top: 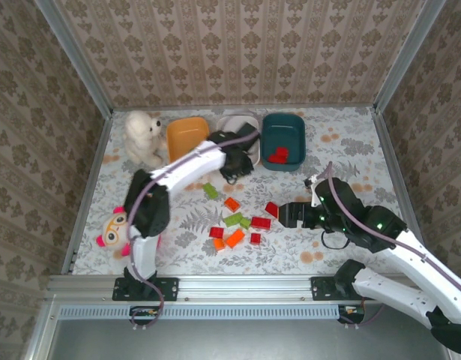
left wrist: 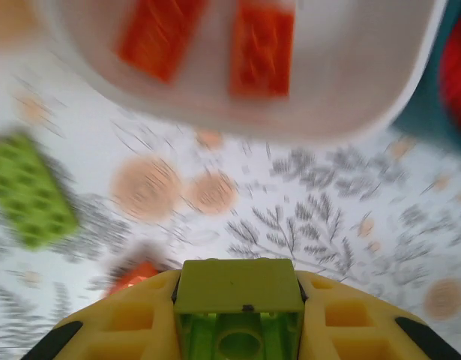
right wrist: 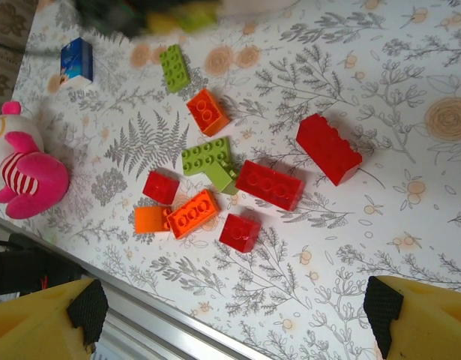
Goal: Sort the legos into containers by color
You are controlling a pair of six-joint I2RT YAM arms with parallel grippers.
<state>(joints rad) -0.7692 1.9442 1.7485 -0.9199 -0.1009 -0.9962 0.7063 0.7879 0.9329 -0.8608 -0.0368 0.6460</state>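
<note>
Three bins stand in a row at the far side of the tabletop: an orange bin, a white bin and a teal bin. The teal bin already holds red bricks, and the left wrist view shows two orange bricks lying in the white one. The left fingers are closed on a light green brick, gripped squarely across its sides and carried above the tabletop just short of the white bin's near wall. With red and orange each claimed, green most likely belongs in the orange bin, which looks bare inside. To do this step well, the arm should swing left past the white bin with the brick held above the rims. It should centre over the orange bin before opening, and release low so the brick does not bounce out. A white stuffed animal stands just beside that bin on its left, so overshooting risks a bump. The right fingers are spread wide with nothing between them, high over the tabletop just beside a loose red brick. The loose bricks lie between the two arms, so each arm should keep to its own side.
</note>
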